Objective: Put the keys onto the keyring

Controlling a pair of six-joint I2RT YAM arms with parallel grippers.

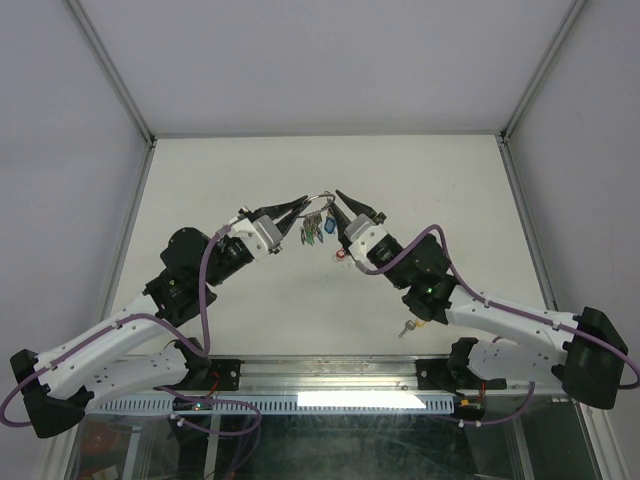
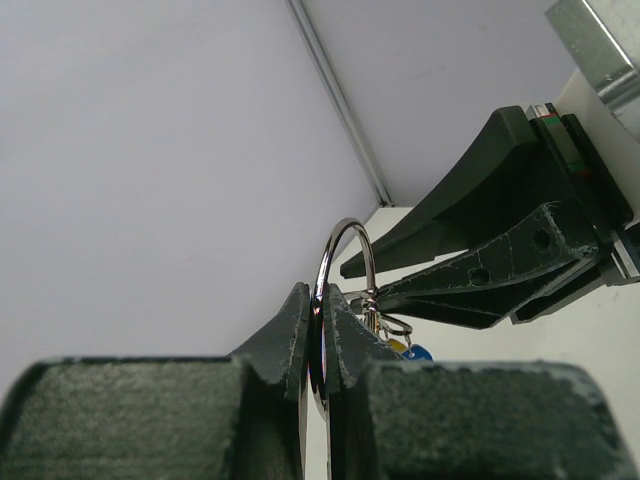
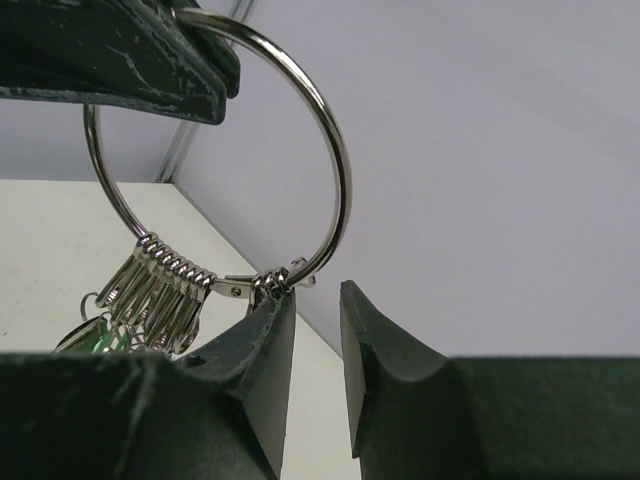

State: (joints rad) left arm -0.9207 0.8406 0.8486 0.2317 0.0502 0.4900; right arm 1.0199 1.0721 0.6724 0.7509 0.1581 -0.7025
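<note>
Several keys [image 1: 318, 231] hang from the keyring [image 3: 344, 185] pinched by left fingers [image 2: 290, 335]; right fingers [image 3: 262, 370] stand spread.

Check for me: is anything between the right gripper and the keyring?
Nothing visible. The right gripper is open at the keyring, whose join sits at one fingertip; the gap between the fingers is empty. The left gripper clamps its opposite side; the keys hang aside.

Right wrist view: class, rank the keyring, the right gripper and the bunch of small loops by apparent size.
1. right gripper, though nearness to the camera inflates it
2. keyring
3. bunch of small loops
</note>
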